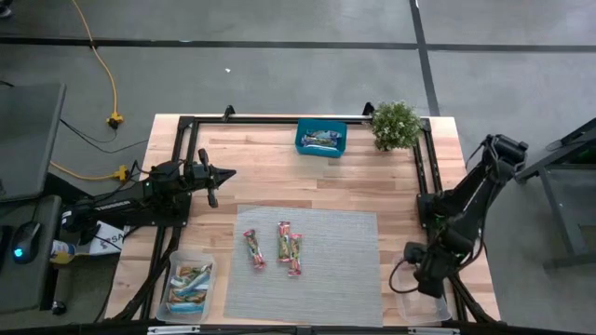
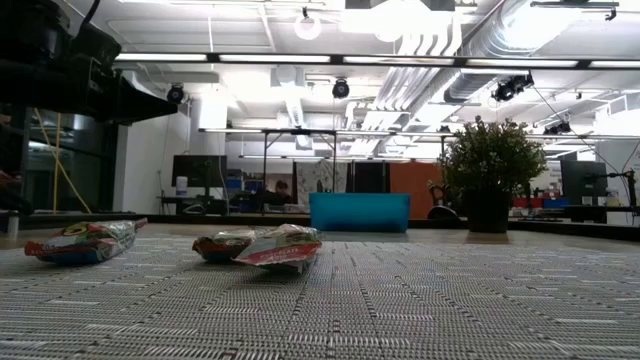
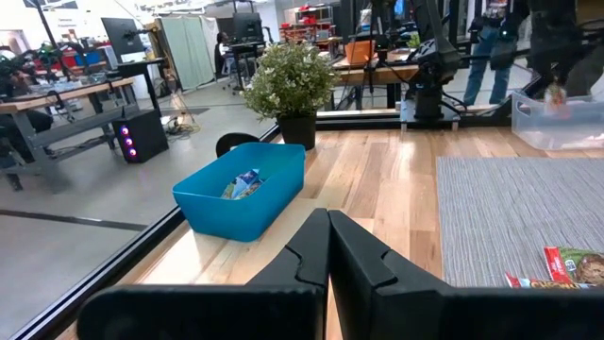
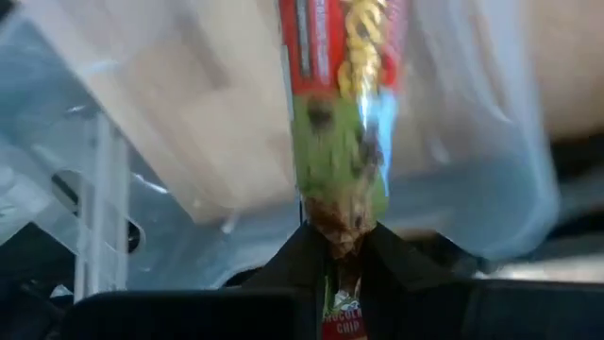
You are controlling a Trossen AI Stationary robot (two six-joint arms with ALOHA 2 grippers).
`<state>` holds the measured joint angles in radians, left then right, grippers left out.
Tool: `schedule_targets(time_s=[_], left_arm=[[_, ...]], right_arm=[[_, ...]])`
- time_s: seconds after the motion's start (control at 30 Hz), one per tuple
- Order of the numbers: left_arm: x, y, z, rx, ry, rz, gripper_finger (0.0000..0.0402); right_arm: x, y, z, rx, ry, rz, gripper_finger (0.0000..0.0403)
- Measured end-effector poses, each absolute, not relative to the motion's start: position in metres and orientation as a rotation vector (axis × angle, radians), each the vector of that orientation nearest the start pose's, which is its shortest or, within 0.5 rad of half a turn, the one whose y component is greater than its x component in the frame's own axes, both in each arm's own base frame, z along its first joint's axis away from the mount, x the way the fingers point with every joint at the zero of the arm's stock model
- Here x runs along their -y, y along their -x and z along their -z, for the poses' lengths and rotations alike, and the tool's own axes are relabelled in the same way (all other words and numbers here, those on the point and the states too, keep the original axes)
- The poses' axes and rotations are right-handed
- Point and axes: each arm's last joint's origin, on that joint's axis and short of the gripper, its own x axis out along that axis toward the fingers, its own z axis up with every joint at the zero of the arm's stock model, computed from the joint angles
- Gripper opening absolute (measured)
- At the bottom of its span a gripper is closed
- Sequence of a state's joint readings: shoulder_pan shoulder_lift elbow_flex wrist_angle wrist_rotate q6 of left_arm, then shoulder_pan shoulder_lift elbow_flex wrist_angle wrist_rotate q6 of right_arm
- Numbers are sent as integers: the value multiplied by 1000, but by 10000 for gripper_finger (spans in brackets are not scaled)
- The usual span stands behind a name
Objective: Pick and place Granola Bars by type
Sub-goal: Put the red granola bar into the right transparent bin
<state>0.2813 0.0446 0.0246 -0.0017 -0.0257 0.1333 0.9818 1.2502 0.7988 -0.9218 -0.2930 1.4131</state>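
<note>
Three red/green/yellow granola bars lie flat on the grey mat; the low view shows them too. Light blue bars lie in the clear tub at the near left corner. My right gripper is shut on a red and green bar over the clear tub at the near right. My left gripper is shut on nothing, level above the bare wood left of the mat, pointing at the table's right side. The teal box holds more bars. My right gripper pinches the red and green bar near its middle between its two fingers. The bar lies across the fingers, lifted clear. It is over the clear tub's inside.
A potted plant stands at the far right corner next to the teal box. A black frame runs round the table's edges. Bare wood lies between the mat and the teal box. People and benches show in the room beyond.
</note>
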Motion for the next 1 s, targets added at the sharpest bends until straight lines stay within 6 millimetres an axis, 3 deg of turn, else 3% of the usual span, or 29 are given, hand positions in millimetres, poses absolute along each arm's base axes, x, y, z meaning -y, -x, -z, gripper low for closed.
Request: schedule_targets(time_s=[0.33,0.47,0.8,1.0], left_arm=[[-28,-95,-168,-42,-129,-305,1],[-28,-95,-168,-42,-129,-305,1],[-28,-95,-168,-42,-129,-305,1],[-28,-95,-168,-42,-129,-305,1]], right_arm=[[-167,-90,-169,-1715,-454,29,31],[-164,-89,-161,-1713,-434,6,54],[-169,-94,-167,-1649,-375,-99,172],[-174,-102,-180,-1666,-427,-160,198]])
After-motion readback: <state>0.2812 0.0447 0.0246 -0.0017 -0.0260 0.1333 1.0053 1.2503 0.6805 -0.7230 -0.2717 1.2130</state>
